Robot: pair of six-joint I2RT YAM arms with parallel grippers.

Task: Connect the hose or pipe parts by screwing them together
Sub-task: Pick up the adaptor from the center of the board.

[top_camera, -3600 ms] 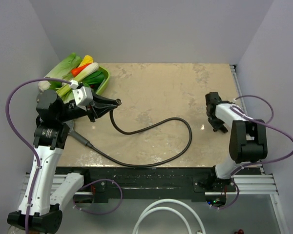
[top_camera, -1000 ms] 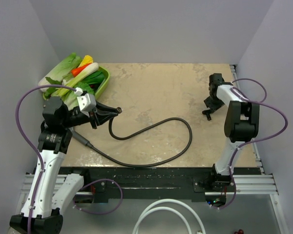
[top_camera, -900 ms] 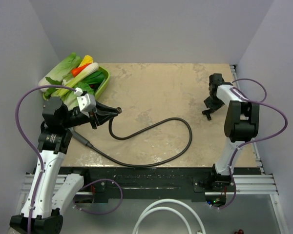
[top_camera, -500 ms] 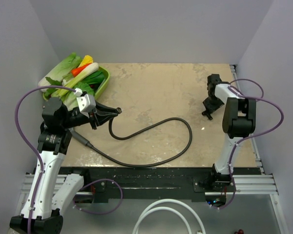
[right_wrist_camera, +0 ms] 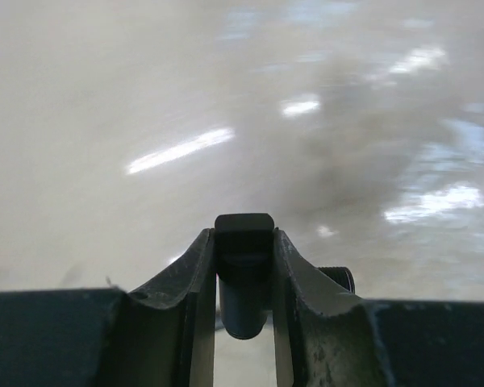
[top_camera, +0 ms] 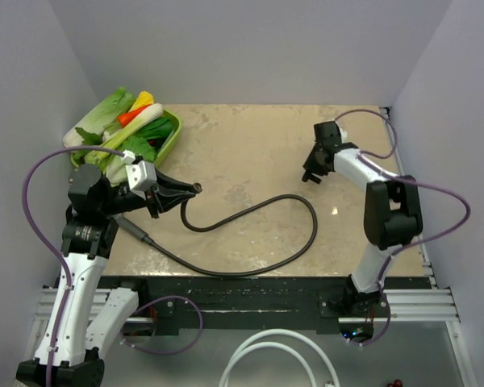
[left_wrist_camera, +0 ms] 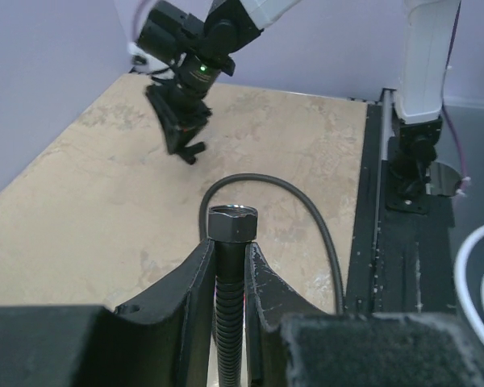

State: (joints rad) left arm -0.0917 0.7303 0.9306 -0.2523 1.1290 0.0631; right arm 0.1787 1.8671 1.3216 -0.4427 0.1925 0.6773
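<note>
A long dark hose (top_camera: 310, 222) loops across the tan table. My left gripper (top_camera: 190, 190) is shut on the hose just behind its end nut (top_camera: 197, 189), held off the table. In the left wrist view the hex nut (left_wrist_camera: 232, 223) stands just beyond the left gripper (left_wrist_camera: 231, 251), its open end facing up. My right gripper (top_camera: 311, 172) hovers right of centre, shut on a small black fitting (right_wrist_camera: 244, 270). In the right wrist view the fitting fills the gap of the right gripper (right_wrist_camera: 244, 239), and a threaded stub (right_wrist_camera: 343, 278) pokes out to the right. The hose's other end (top_camera: 137, 233) lies by my left arm.
A green tray (top_camera: 170, 137) of vegetables sits at the back left corner. A white looped tube (top_camera: 268, 353) lies below the table's front rail (top_camera: 250, 294). Purple cables (top_camera: 444, 201) arc off both arms. Side walls stand close on either side.
My right arm has swung left from the table's right edge toward the middle, carrying the fitting, and its jaws have narrowed on it. The left arm and hose end have barely moved.
</note>
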